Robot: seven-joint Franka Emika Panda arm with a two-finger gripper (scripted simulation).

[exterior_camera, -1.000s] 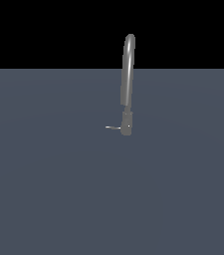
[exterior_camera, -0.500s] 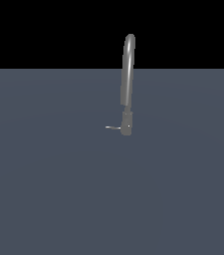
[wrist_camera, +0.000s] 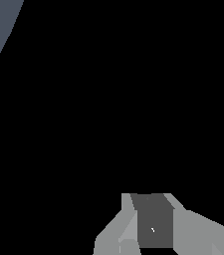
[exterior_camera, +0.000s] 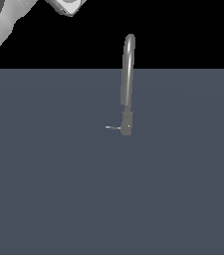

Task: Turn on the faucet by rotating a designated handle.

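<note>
Grey faucet (exterior_camera: pixel 128 74) and its handle (exterior_camera: pixel 112 128) stand well apart from our pincer (wrist_camera: pixel 153 224); we cannot tell its opening.

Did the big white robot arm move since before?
Yes. The bulky white-and-grey robot arm has come into the exterior view's top left corner, left of the tall grey arched faucet.

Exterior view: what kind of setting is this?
Likely a bare simulator scene, not a real kitchen: a lone faucet with its handle on a flat grey floor, black void behind, arm at the corner.
</note>
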